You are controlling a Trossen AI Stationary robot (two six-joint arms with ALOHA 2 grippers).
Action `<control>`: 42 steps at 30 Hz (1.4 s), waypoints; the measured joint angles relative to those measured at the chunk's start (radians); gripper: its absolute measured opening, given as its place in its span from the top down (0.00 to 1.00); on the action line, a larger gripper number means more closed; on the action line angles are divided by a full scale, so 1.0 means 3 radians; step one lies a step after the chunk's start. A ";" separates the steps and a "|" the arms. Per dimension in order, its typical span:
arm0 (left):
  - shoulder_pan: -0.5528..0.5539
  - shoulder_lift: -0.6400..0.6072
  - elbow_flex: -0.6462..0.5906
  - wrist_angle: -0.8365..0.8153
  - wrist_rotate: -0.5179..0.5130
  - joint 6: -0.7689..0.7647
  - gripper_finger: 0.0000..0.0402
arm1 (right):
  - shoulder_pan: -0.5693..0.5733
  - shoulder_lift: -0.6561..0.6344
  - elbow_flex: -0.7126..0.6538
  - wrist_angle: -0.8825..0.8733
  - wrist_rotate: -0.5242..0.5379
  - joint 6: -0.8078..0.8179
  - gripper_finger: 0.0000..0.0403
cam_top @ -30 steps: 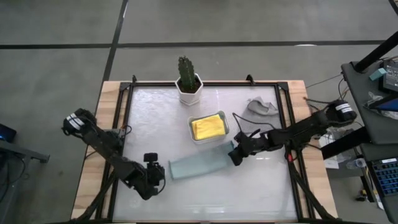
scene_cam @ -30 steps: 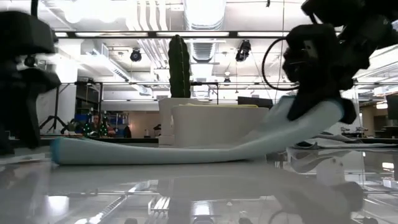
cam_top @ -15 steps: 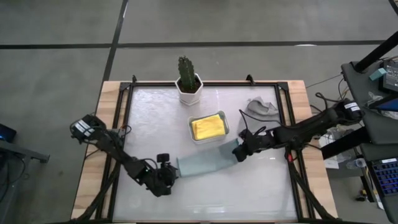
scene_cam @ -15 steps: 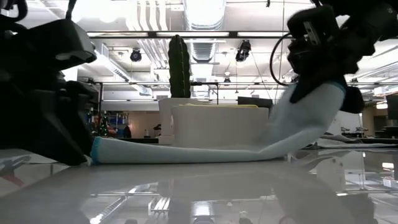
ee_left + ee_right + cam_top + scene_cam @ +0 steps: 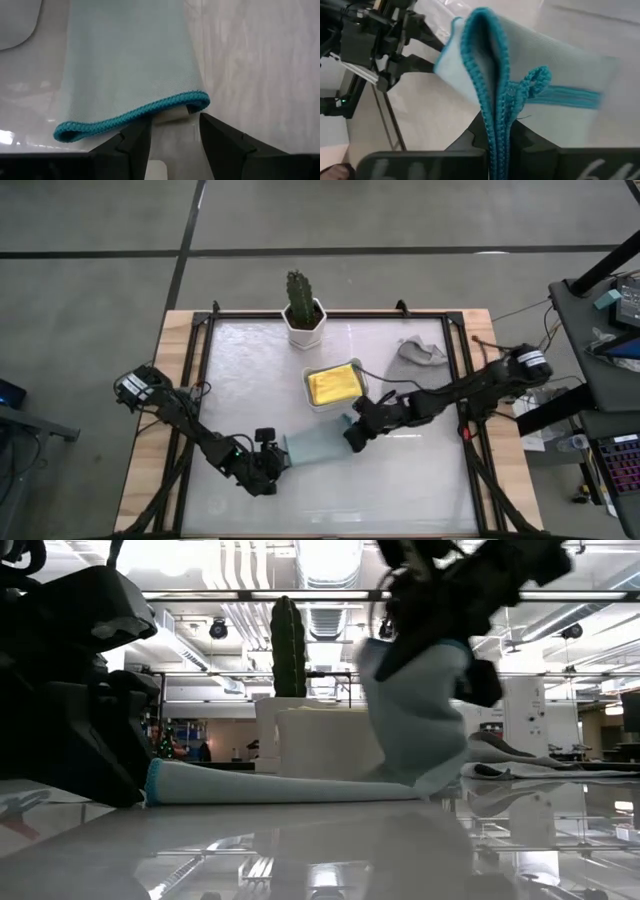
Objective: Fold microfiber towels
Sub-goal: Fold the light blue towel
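Glossy white table (image 5: 420, 480): right gripper (image 5: 352, 437) clamped on pale teal microfiber towel (image 5: 315, 446), lifting its edge; left gripper (image 5: 275, 463) parted at the opposite edge.

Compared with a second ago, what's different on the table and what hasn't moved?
The right gripper, shut on the pale teal towel, carried its end up and leftward over the rest, toward the left gripper. The left gripper moved in a little to the towel's other end, fingers open at the edge, not gripping. Unchanged: the yellow towel in the white tray, the grey towel and the cactus pot.
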 joint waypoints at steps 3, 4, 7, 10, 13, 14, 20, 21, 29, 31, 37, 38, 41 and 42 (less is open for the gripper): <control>-0.0001 0.0003 -0.0006 0.0060 0.0011 0.0000 0.62 | -0.0001 0.0268 0.0287 0.0003 -0.0062 -0.0014 0.97; -0.0001 0.0003 -0.0007 0.0062 0.0011 0.0000 0.62 | -0.0001 0.0353 0.0379 -0.0010 -0.0070 -0.0021 0.97; -0.0001 0.0004 -0.0008 0.0067 0.0011 0.0001 0.62 | -0.0011 0.0571 0.0647 -0.0004 -0.0074 -0.0097 0.97; -0.0001 0.0004 -0.0014 0.0085 0.0011 0.0001 0.62 | -0.0041 0.0757 0.0894 -0.0010 -0.0074 -0.0189 0.97; -0.0001 0.0004 -0.0015 0.0103 0.0012 0.0002 0.62 | -0.0072 0.0920 0.1107 -0.0019 -0.0073 -0.0286 0.97; -0.0001 0.0004 -0.0017 0.0117 0.0013 0.0001 0.62 | -0.0077 0.0965 0.1154 -0.0024 -0.0074 -0.0319 0.97; -0.0001 0.0005 -0.0020 0.0147 0.0015 0.0000 0.62 | -0.0117 0.1183 0.1291 -0.0032 -0.0135 -0.0357 0.97; -0.0001 0.0005 -0.0020 0.0147 0.0015 0.0000 0.62 | -0.0117 0.1214 0.1292 -0.0033 -0.0133 -0.0357 0.97; -0.0004 0.0005 -0.0020 0.0162 0.0013 -0.0004 0.62 | -0.0117 0.1341 0.1328 0.0002 -0.0130 -0.0373 0.96; -0.0004 0.0005 -0.0020 0.0174 0.0012 -0.0004 0.62 | -0.0120 0.1341 0.1328 -0.0002 -0.0061 -0.0392 0.96; -0.0004 0.0005 -0.0020 0.0217 0.0010 0.0000 0.62 | -0.0123 0.1341 0.1325 0.0020 -0.0008 -0.0434 0.92; -0.0004 0.0005 -0.0020 0.0220 0.0010 0.0002 0.62 | -0.0123 0.1341 0.1325 0.0021 -0.0007 -0.0443 0.90; -0.0003 0.0005 -0.0020 0.0229 0.0009 0.0004 0.62 | -0.0122 0.1341 0.1324 0.0028 0.0017 -0.0448 0.83; -0.0003 0.0005 -0.0020 0.0228 0.0009 0.0004 0.62 | -0.0122 0.1341 0.1324 0.0036 0.0020 -0.0449 0.80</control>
